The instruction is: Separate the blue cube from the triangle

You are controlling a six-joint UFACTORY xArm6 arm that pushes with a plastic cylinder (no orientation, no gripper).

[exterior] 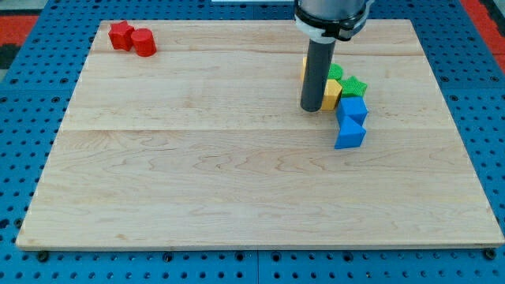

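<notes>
My tip point(312, 109) rests on the board at the left edge of a cluster of blocks in the view's upper right. The blue cube point(354, 109) sits at the cluster's lower right, about a block's width right of my tip. A second blue block, which looks like the triangle point(349, 134), lies just below the cube and touches it. A yellow block point(332, 94) sits between my tip and the blue cube and touches the rod.
A green star-like block point(355, 84) and another green block point(336, 72) sit above the blue cube. A second yellow block point(304, 69) is partly hidden behind the rod. A red star point(121, 35) and a red cylinder point(144, 42) sit together at the board's top left corner.
</notes>
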